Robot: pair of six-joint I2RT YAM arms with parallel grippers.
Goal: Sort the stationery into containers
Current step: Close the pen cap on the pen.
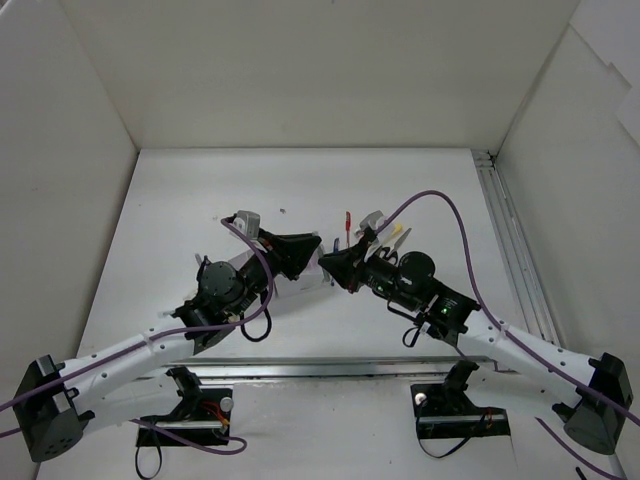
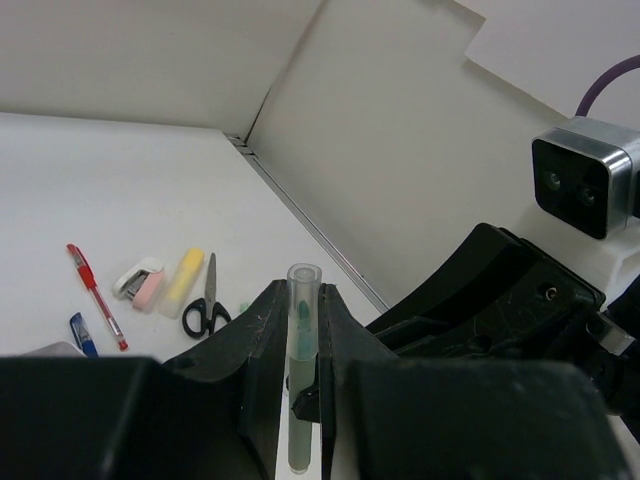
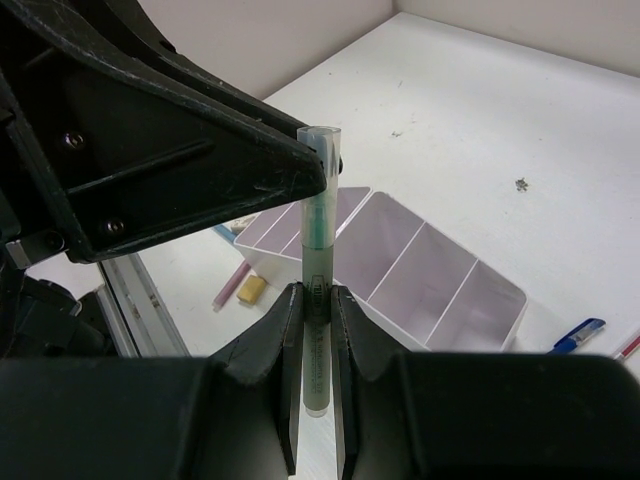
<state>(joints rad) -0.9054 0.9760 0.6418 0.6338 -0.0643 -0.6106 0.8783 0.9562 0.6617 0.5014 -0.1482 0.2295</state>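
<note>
A green marker with a clear cap is held between both grippers. My right gripper is shut on its grey-green barrel. My left gripper is shut on the capped end of the marker. In the top view the two grippers meet tip to tip at mid-table. The white organizer lies just beyond the marker, its compartments showing nothing inside. A red pen, a blue pen, a yellow marker and black-handled scissors lie on the table.
A pink pen and a yellow eraser lie beside the organizer's near end. A blue pen lies past its far end. A pink and white item sits by the yellow marker. White walls enclose the table; a metal rail runs along the right.
</note>
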